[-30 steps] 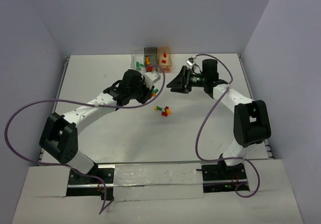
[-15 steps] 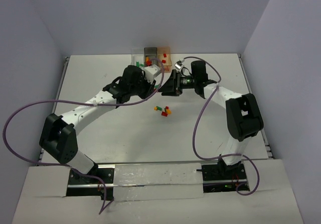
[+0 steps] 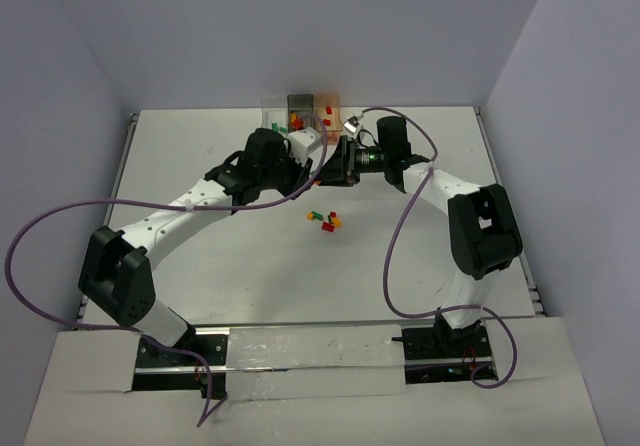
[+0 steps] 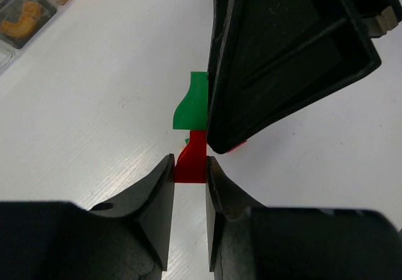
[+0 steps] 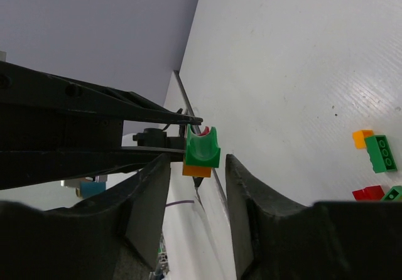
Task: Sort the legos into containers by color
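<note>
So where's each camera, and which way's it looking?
Top camera: high behind the bases, looking down at the table; shows left arm and right arm.
Left wrist: on left arm, looking past the left gripper at the lego clump it pinches.
Right wrist: on right arm, facing that clump through the right gripper.
Both wrist views share the green lego.

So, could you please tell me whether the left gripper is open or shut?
Shut: the left gripper clamps a red lego, both fingers pressed against its sides.
</note>
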### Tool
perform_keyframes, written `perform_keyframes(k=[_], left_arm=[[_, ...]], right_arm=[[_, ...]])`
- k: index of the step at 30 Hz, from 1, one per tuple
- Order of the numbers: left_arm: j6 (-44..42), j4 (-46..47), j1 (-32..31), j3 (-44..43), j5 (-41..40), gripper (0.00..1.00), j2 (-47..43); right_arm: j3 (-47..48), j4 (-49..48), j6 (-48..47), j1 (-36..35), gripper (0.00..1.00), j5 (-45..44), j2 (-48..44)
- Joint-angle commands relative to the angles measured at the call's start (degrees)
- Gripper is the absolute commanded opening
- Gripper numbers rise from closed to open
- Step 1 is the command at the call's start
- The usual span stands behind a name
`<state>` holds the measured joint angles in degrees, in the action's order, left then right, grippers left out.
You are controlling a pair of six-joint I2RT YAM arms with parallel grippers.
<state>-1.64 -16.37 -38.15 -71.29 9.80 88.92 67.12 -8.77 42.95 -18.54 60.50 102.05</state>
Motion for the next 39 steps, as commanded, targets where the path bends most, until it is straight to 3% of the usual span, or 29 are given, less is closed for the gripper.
perform_keyframes(k=[1,11,13,14,15,18,20,25,32,39], left_arm=[[1.11,0.37,-0.26,-3.25,1.29,0.0,-1.43],[2.8,0.55,-0.26,-3.19,0.56,0.02,-1.21],[3.39,0.29,-0.26,-3.15,0.74,0.15,-1.12],[3.4,-0.05,-0.09,-3.32,1.42,0.26,-0.96],[3.15,-0.98,0.42,-3.58,2.29,0.45,-1.03],[3.02,-1.7,2.48,-2.9,6.76,0.67,-2.17],[4.31,-1.88,5.86,-2.5,12.33,0.74,-3.24],[7.75,-0.76,12.86,-1.04,24.17,0.75,-5.43],[16.52,5.78,18.2,2.37,50.3,0.7,-3.08],[28.18,18.67,18.2,6.48,56.38,0.68,-1.3]], right_arm=[[2.4,-0.49,-1.07,-0.58,0.43,-0.03,0.48],[1.52,-3.21,0.56,-0.47,0.11,1.31,0.02],[1.18,-4.55,1.24,-0.36,0.0,2.06,-0.18],[1.08,-4.75,1.18,-0.36,0.0,2.41,-0.19],[0.91,-4.76,1.01,-0.28,0.0,2.85,-0.27],[0.52,-4.47,0.18,0.53,0.0,3.51,-0.76],[0.32,-3.97,-0.77,1.42,0.0,4.39,-1.17],[0.46,-0.69,-4.32,2.66,0.0,5.53,-2.36],[-0.93,-3.85,-4.31,2.72,0.0,10.46,-4.2],[-3.02,-13.23,0.97,2.42,0.0,14.09,-7.3]])
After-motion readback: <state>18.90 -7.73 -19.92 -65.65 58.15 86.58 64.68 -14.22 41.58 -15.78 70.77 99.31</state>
